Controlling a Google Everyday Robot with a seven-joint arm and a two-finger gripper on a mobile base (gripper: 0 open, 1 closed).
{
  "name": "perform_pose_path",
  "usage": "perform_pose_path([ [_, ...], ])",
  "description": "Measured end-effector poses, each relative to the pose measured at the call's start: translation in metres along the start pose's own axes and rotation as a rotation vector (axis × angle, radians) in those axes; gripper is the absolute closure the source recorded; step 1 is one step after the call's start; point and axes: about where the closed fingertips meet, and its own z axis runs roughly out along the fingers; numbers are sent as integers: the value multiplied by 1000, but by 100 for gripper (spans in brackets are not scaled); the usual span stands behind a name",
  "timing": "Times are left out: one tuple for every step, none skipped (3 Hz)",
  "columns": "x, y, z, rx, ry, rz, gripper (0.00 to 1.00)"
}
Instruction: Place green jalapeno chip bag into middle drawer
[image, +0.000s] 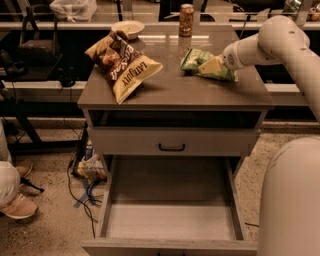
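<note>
Green jalapeno chip bag (196, 60) lies partly hidden, seemingly, beneath the tool (214, 65).

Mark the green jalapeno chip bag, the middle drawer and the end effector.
green jalapeno chip bag (192, 60): camera view, its left green face.
middle drawer (170, 220): camera view, bare floor.
end effector (211, 65): camera view, its tip, at the bag's right half.

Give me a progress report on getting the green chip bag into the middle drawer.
Done: the middle drawer stands pulled open, ready to receive. In hand: the claw is at the green chip bag, which lies on the tabletop at its back right; a grasp cannot be confirmed. Left: lifting the bag, carrying it down over the drawer and letting it go inside.
</note>
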Motion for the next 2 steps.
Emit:
perform_pose_path([
  [-2,-8,-15,14,-38,15,64],
  [-8,-18,-51,52,-99,6,87],
])
